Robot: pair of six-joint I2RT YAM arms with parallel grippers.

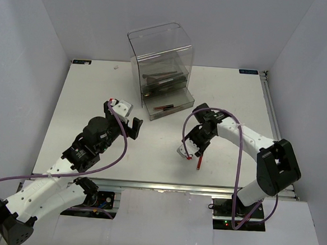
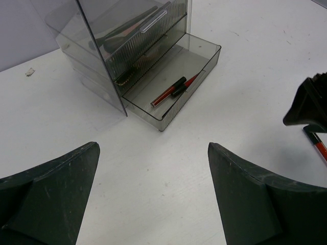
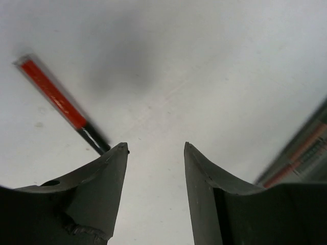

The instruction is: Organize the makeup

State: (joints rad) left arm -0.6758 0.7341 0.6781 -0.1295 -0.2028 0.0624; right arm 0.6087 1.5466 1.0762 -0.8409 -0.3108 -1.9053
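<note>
Right wrist view: note right gripper (image 3: 156,148) parted and empty, slim red-and-black tube (image 3: 61,104) flat on table (image 3: 214,71) just beside one finger (not gripped); note left gripper (image 2: 153,146) spread wide, empty, facing open bottom drawer (image 2: 168,120) holding two more tubes (image 2: 171,91).

A robotics lab cell: white table (image 1: 98,95) boxed by plain white walls (image 1: 23,45), aluminium rail (image 1: 164,186) in front.

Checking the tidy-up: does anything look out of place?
Yes. One slim red-and-black tube lies loose on the white table beside the right gripper; a matching tube sits in the open bottom drawer of the clear acrylic box.
</note>
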